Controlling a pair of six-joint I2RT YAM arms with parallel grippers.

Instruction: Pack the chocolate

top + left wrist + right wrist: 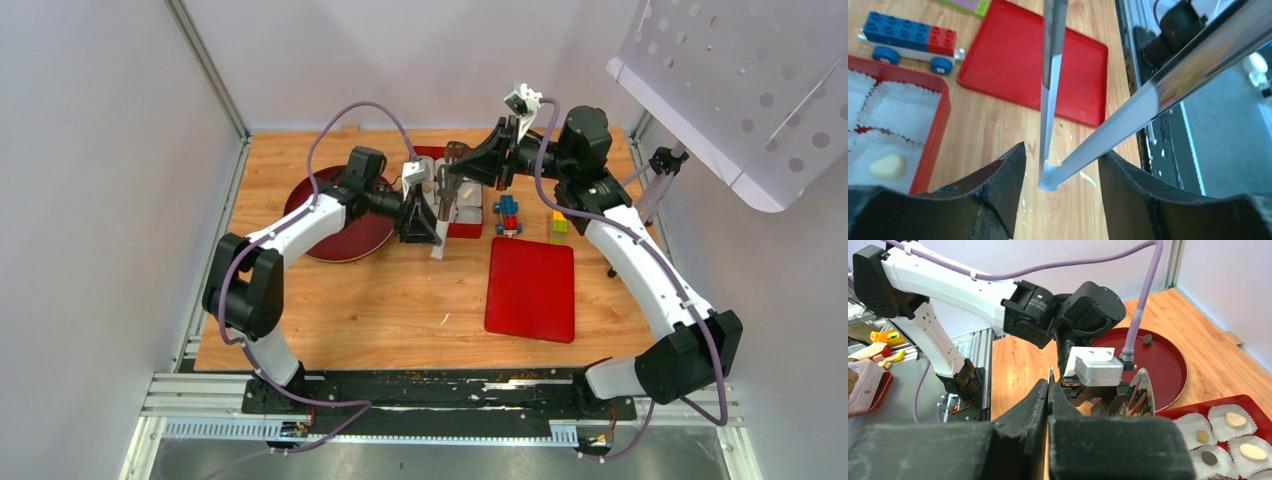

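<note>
Metal tongs [1049,176] stand over the table with their joined end down, between the fingers of my left gripper [1063,150]. Its jaws are apart; the left finger is clear of the tongs. My right gripper [1049,385] is shut on the thin edge of one tong arm, and the tongs' scoop ends [1140,392] show beyond it. Pale and dark pieces of chocolate [1232,419] lie in white paper cups in the red box [1193,410]. A cream chocolate [888,166] shows in the left wrist view. One dark chocolate [1147,338] lies on the round dark red plate [1168,370].
A flat red lid [530,290] lies right of centre. A blue and red toy block car [508,213] and green and yellow blocks [558,225] stand right of the box [470,228]. The round plate [340,215] is under the left arm. A perforated white panel [740,80] hangs at top right.
</note>
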